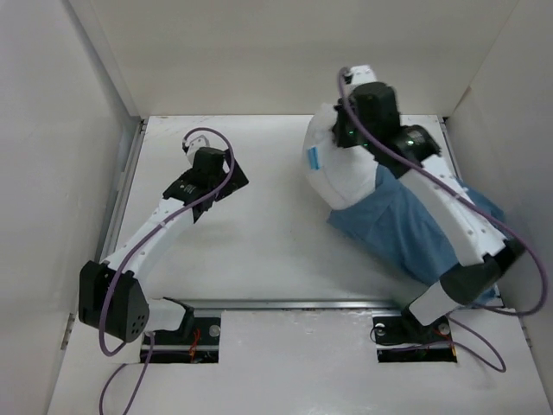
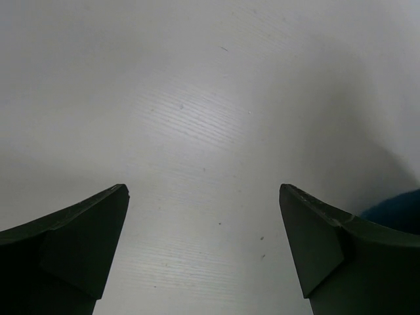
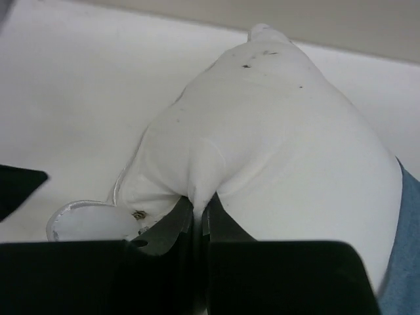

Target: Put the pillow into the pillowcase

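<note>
- Right gripper (image 3: 200,213) has its jaws pressed together on a raised fold of the pillow (image 3: 275,131), pinching white fabric near the exposed end.
- Left gripper (image 2: 203,190) hangs spread wide over bare desk (image 1: 259,251), touching nothing and well apart from the cloth.
- We find the pillow at the far right of the desk. Its near part sits inside the pillowcase (image 1: 415,229), and its far part sticks out of the mouth.
- We judge the step in hand to be working the pillow deeper in. To do it well, we would drive along the pillow's length toward the near-right end of the sack and stay low so the small pinch does not slip off.
- The thin case will probably slide or bunch with the pillow. We think the idle left gripper should come across and hold the mouth edge.
- Only the right wrist view shows us the pinch itself, because from above the wrist hides it.
- Only the top view shows us how much pillow is covered in blue and how far off the left arm stands.
</note>
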